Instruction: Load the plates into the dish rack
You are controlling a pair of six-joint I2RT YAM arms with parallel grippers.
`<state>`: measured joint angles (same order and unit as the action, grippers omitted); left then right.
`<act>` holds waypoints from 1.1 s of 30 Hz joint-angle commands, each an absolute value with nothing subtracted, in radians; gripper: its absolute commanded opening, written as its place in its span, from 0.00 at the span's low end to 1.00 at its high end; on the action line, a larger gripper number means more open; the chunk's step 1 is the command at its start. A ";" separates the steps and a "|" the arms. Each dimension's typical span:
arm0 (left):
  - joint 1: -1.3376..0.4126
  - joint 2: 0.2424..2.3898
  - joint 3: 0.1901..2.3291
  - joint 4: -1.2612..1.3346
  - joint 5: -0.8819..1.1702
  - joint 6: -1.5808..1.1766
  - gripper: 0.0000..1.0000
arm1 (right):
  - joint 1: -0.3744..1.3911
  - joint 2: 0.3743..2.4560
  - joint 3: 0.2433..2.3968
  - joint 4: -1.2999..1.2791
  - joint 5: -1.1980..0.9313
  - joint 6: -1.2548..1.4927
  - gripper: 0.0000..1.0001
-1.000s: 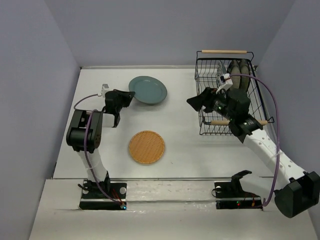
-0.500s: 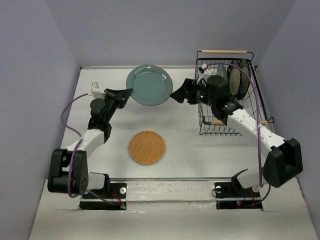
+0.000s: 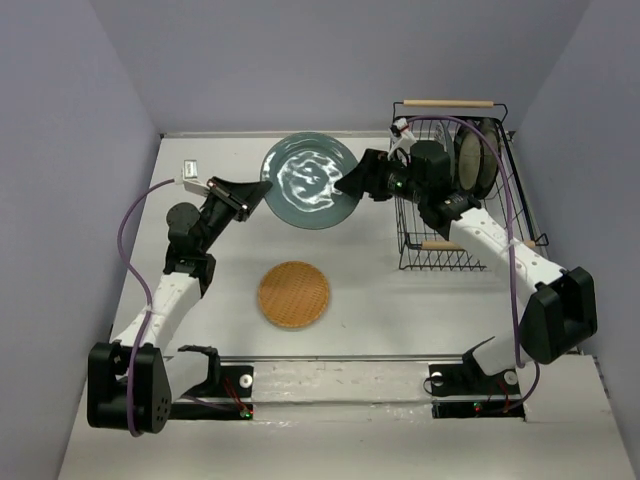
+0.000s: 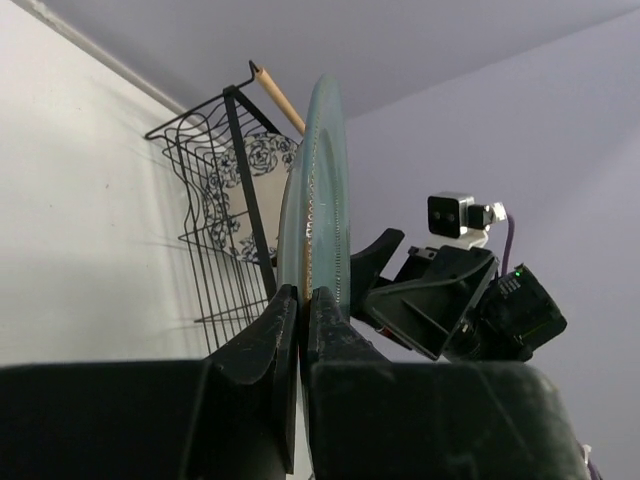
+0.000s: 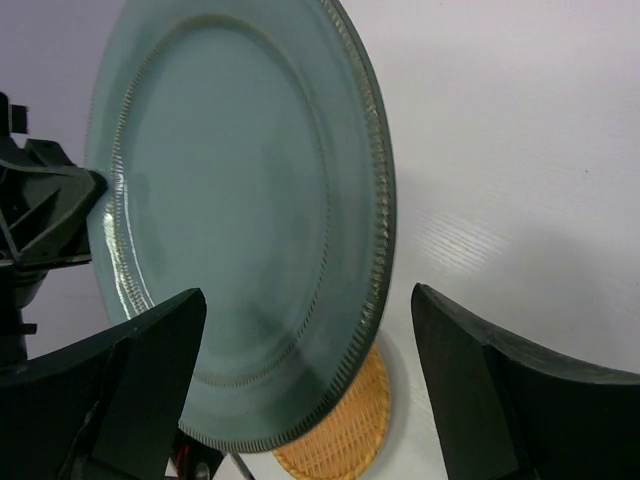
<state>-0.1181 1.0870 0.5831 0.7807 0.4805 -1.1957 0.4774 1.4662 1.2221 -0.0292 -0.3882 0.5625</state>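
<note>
The left end effector (image 3: pixel 256 194) is pinching the rim of the teal plate (image 3: pixel 310 181). In the left wrist view its fingers (image 4: pixel 276 345) are pressed together on the plate's edge (image 4: pixel 322 170). The plate is lifted off the surface (image 3: pixel 370 290) and held roughly level, just beside the dish rack (image 3: pixel 438 259) on its left side in the top view.

The right end effector (image 3: pixel 352 185) reaches out from the rack side to the opposite rim. Its fingers are spread wide, and in the right wrist view (image 5: pixel 305 298) the plate's face (image 5: pixel 240 180) sits between them; whether they touch it cannot be told.

Inside the rack stand two beige plates (image 3: pixel 478 156) and a floral plate (image 4: pixel 250 190). The woven plate (image 3: pixel 293 294) lies flat on the surface, well apart from the rack, toward the arm bases.
</note>
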 commanded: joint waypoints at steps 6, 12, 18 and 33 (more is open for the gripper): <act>-0.121 0.986 0.647 0.986 0.626 -1.312 0.06 | 0.479 1.445 1.163 0.227 -0.555 0.682 0.08; -0.126 0.962 0.707 0.723 0.726 -1.100 0.55 | 0.456 1.336 1.147 0.206 -0.479 0.666 0.07; -0.127 0.884 0.772 0.243 0.631 -0.651 0.99 | 0.339 1.267 1.288 0.017 -0.326 0.571 0.07; -0.169 0.709 0.687 0.078 0.431 -0.428 0.99 | 0.268 1.322 1.632 -0.281 0.371 0.067 0.07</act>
